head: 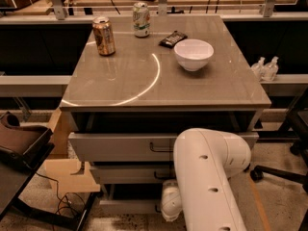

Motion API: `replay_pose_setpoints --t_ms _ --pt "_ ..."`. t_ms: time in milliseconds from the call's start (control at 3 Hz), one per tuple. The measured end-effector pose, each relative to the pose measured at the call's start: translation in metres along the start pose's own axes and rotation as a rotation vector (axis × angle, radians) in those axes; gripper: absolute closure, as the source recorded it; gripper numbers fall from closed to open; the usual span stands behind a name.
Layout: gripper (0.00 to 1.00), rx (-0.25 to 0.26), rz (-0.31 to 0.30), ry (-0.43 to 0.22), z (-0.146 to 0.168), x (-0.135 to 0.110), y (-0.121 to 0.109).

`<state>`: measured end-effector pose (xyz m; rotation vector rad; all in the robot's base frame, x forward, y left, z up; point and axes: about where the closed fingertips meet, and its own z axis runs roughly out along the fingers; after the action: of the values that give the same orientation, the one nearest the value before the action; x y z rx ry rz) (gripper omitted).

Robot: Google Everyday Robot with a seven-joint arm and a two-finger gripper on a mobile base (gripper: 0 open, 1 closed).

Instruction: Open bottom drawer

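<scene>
The grey cabinet (163, 83) has three stacked drawers below its top. The bottom drawer (126, 207) is the lowest, with a flat grey front and a dark gap above it. Its handle is mostly hidden by my arm. My white arm (209, 177) comes down from the lower right across the drawer fronts. My gripper (160, 208) is at the end of the rounded wrist, right at the bottom drawer's handle area. The top drawer (120, 147) and the middle drawer (127, 173) show dark loop handles and stick out slightly.
On the cabinet top stand a brown can (104, 36), a green can (141, 19), a dark snack packet (173, 39) and a white bowl (193, 54). A dark chair (21, 143) and cardboard (67, 174) are at the left. Two small bottles (265, 69) and a chair base (276, 172) are at the right.
</scene>
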<state>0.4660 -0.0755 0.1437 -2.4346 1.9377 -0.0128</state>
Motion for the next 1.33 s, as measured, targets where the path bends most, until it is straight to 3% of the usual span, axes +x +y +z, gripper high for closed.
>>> replay_pose_setpoints --t_ms 1333 --pt "1.00 0.009 0.015 0.004 -0.0056 0.0019 0.0068"
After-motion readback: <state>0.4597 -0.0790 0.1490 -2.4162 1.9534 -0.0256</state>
